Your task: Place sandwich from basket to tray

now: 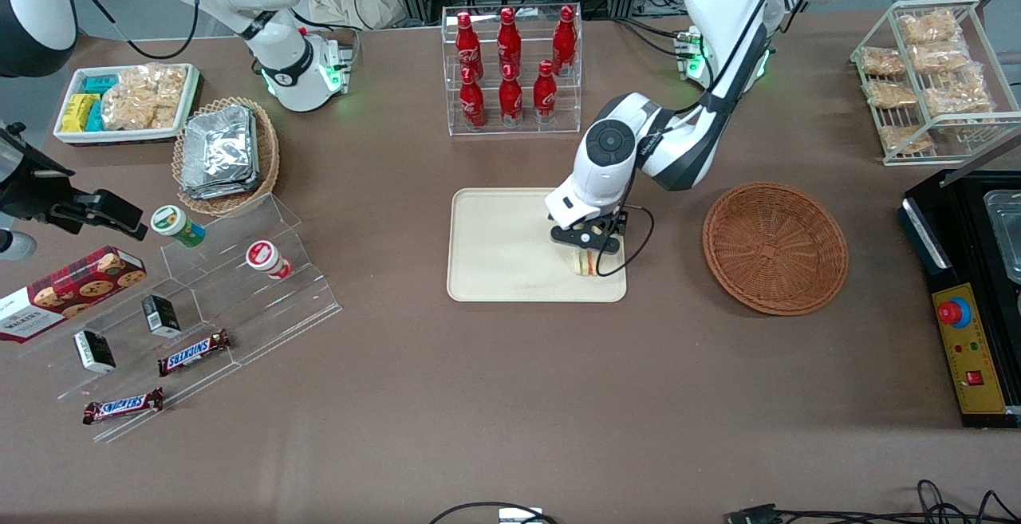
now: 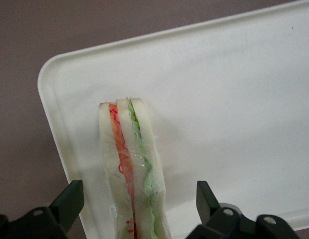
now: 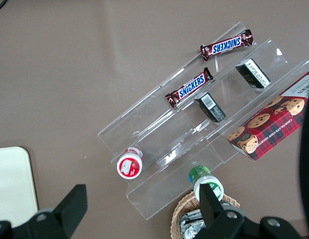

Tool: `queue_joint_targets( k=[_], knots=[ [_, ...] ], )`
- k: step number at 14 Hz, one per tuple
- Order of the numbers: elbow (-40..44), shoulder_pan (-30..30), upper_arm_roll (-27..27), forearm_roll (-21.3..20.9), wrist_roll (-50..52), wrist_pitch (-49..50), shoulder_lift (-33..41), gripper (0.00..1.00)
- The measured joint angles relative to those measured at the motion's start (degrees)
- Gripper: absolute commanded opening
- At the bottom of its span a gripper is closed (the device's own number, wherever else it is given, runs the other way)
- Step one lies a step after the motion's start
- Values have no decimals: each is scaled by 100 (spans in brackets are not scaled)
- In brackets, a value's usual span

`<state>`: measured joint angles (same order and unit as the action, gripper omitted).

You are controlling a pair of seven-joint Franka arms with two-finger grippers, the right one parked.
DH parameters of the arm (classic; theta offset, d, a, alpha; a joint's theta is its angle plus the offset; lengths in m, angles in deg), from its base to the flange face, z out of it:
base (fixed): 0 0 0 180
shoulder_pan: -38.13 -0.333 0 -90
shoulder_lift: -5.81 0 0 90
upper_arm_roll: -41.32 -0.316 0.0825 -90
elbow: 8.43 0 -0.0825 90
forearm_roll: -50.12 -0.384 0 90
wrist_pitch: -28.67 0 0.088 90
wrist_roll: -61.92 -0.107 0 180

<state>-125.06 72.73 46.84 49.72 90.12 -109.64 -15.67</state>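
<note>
Wrist view: sandwich (image 2: pixel 132 169) standing on edge on tray (image 2: pixel 229 99), near its corner; tool (image 2: pixel 139 201) spread, clear of bread. Basket (image 1: pixel 774 247) emptied. Advice: lift straight up, avoiding toppling.

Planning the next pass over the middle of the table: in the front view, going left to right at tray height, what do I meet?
Clear stepped stand → tray → sandwich, standing on the tray with the open claw above it → basket → black control box.
</note>
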Motion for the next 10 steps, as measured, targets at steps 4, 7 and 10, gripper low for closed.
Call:
queue_joint_targets(
  k=[4, 7, 10],
  knots=[
    [947, -216, -123, -1, 387, 1333, 158, 100],
    [1606, -779, -164, -17, 438, 2137, 228, 100],
    [1746, -1391, -184, -164, 427, 2255, 378, 100]
  ],
)
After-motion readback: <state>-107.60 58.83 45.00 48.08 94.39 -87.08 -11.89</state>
